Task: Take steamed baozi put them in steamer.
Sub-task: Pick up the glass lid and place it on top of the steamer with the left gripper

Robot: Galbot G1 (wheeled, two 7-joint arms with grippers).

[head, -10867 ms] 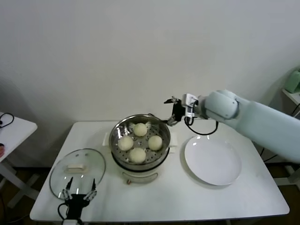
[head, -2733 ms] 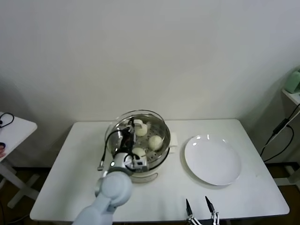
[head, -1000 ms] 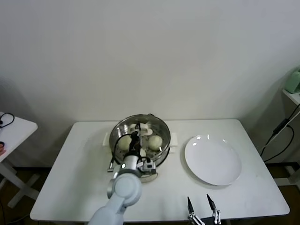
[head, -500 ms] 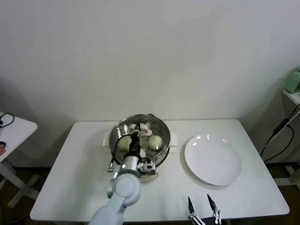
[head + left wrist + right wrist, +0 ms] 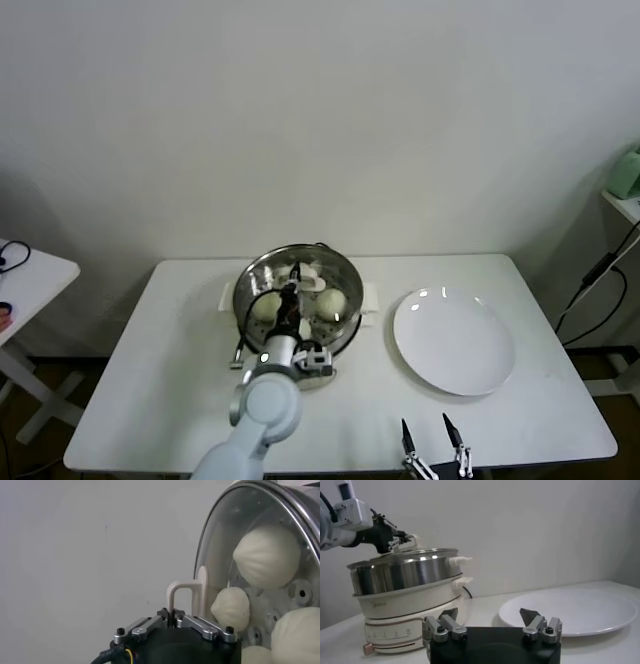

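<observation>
Since the earlier head views, the glass lid has left the table at the left and now sits on the steamer (image 5: pixel 297 298), and the left arm has come in over the pot while the right arm has drawn back to the table's near edge.

Nearest, the right gripper (image 5: pixel 433 438) is parked low at the front edge, jaws spread wide and empty, clear of the work.

Further in, the left gripper (image 5: pixel 174 621) reaches over the steamer with its jaws pinched closed on the lid handle (image 5: pixel 186 592), a thin cream loop suited to a narrow pinch. Holding the handle keeps the glass lid (image 5: pixel 220 535), a clear dome with a metal rim, seated on the pot.

The steamed baozi (image 5: pixel 267 550), smooth matte cream domes, lie on the perforated tray inside the shiny steel steamer, under the lid. A flat glossy white plate (image 5: pixel 455 342) lies bare beside it.
</observation>
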